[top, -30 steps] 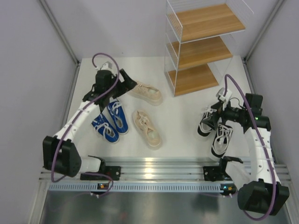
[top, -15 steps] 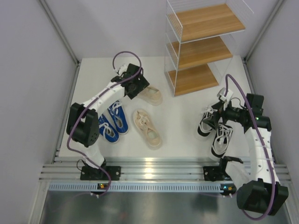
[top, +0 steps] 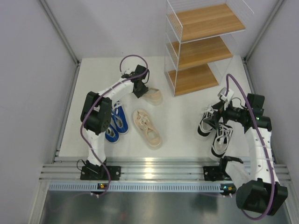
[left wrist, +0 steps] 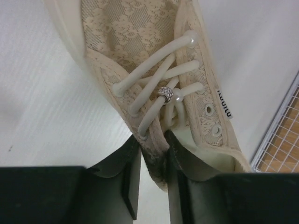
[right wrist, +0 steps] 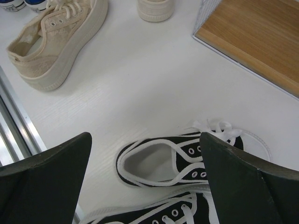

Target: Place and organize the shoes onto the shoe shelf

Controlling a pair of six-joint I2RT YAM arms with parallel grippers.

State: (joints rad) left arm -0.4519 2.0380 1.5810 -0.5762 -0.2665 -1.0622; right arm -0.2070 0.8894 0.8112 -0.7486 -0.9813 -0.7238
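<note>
The left arm (top: 112, 91) reaches out over the worktop (top: 182, 116) to the far beige shoe (top: 153, 95), which lies on its sole just left of the shoe shelf (top: 201, 51), its heel close to the wire of the bottom tier. In the left wrist view the left jaws stand narrow and pinch this shoe (left wrist: 154, 56) at the side of its upper, beside the laces near the opening: the lace-patterned edge sits between the two fingers (left wrist: 117, 163) and touches both. The near beige shoe (top: 147, 128) lies apart in the middle of the worktop, with the pair of blue shoes (top: 117, 123) side by side to its left. On the right side the right jaws are spread wide and hold nothing. Their fingers (right wrist: 42, 186) frame the pair of black shoes (top: 212, 128) on the worktop below, and the open mouth of one black shoe (right wrist: 163, 163) lies between them, clear of both. All three wooden tiers of the shelf are bare.
</note>
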